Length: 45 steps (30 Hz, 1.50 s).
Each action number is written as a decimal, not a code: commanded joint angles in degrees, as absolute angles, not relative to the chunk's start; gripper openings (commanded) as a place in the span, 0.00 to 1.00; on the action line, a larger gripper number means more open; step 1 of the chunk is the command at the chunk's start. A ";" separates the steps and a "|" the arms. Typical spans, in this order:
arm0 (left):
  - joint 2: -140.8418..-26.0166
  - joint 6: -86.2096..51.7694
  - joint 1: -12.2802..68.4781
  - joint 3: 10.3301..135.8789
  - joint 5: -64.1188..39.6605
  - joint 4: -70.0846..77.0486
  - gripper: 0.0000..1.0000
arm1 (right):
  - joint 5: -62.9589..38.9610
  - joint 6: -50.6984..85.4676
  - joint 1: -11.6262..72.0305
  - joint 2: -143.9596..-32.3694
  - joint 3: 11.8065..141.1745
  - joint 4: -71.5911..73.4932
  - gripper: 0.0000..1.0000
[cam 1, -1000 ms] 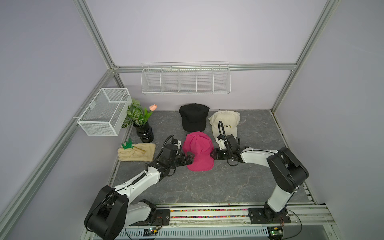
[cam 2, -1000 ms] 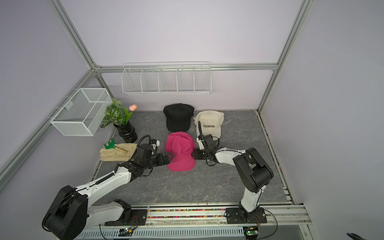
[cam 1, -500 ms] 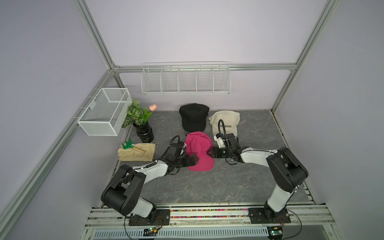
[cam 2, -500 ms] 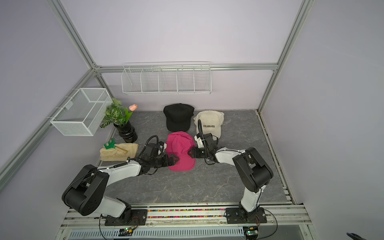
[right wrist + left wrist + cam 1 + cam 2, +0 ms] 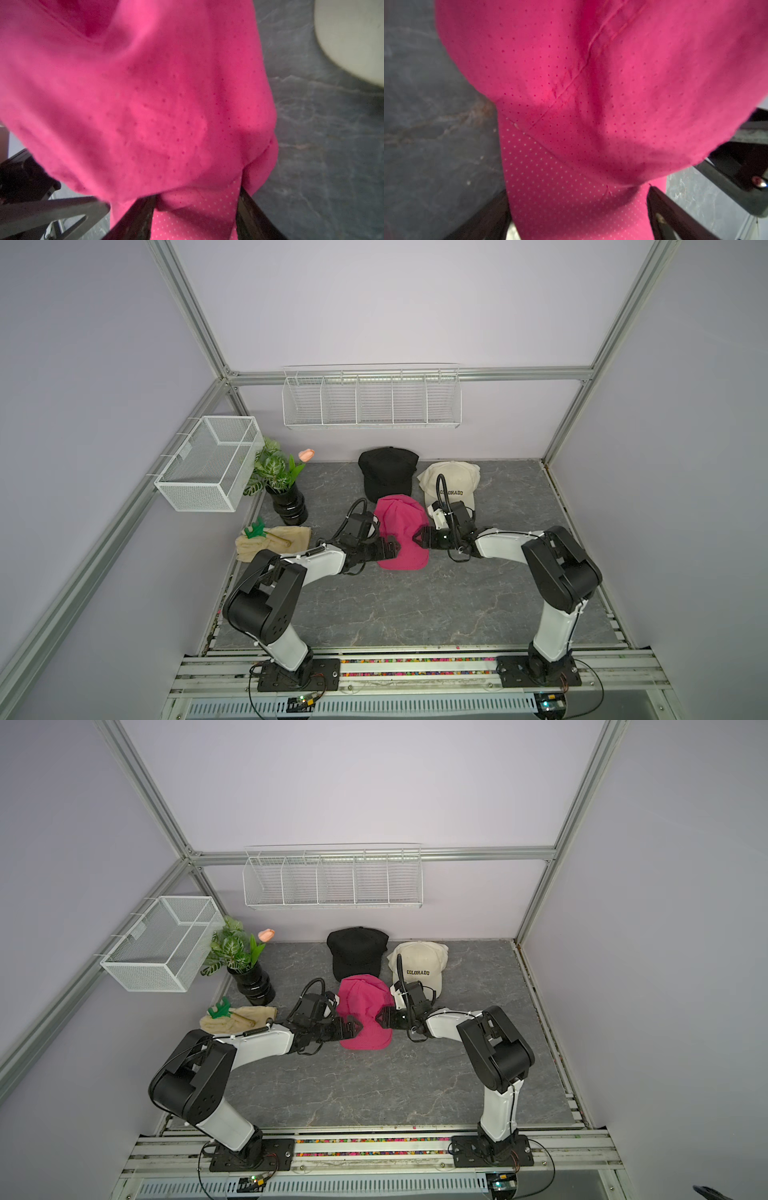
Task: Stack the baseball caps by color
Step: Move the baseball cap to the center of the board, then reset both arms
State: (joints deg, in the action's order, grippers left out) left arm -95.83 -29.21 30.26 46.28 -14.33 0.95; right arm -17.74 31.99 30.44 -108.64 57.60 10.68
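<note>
My left gripper [image 5: 393, 548] stood at full width, its fingers [image 5: 492, 216] straddling one edge of the pink cap [image 5: 401, 522]. My right gripper [image 5: 419, 538] sat at the opposite edge with fabric between partly parted jaws; I could not tell whether it clamped. The pink cap lay on the table [image 5: 415, 605], just in front of the black cap [image 5: 386, 472] and the cream cap [image 5: 455, 479].

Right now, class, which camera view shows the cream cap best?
Either top view: both show the cream cap, crown and lettering. The right wrist view catches only a blurred edge; the left wrist view, nothing.
</note>
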 commanded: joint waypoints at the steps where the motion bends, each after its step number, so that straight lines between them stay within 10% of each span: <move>1: -98.51 -26.45 30.34 49.62 -11.80 0.00 1.00 | -17.25 33.74 30.00 -111.64 59.77 11.72 0.61; 11: -95.65 -27.80 30.23 52.83 -6.06 0.49 1.00 | -13.18 31.67 27.45 -106.15 60.16 12.50 0.73; 23: -76.34 -35.17 30.15 42.25 24.12 0.50 1.00 | 2.33 30.19 25.55 -89.45 47.16 26.02 0.99; 36: -72.71 -14.07 25.45 41.72 55.71 3.17 0.99 | 27.36 20.39 23.80 -79.30 38.33 29.15 0.89; 45: -82.06 -4.30 10.70 39.99 26.76 9.84 1.00 | 29.14 15.78 19.78 -74.04 36.30 28.53 0.89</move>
State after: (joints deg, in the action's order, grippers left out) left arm -78.37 -10.11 12.86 39.68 39.27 7.88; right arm 26.63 18.13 20.47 -75.48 38.39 27.16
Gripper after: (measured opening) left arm 0.992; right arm 0.892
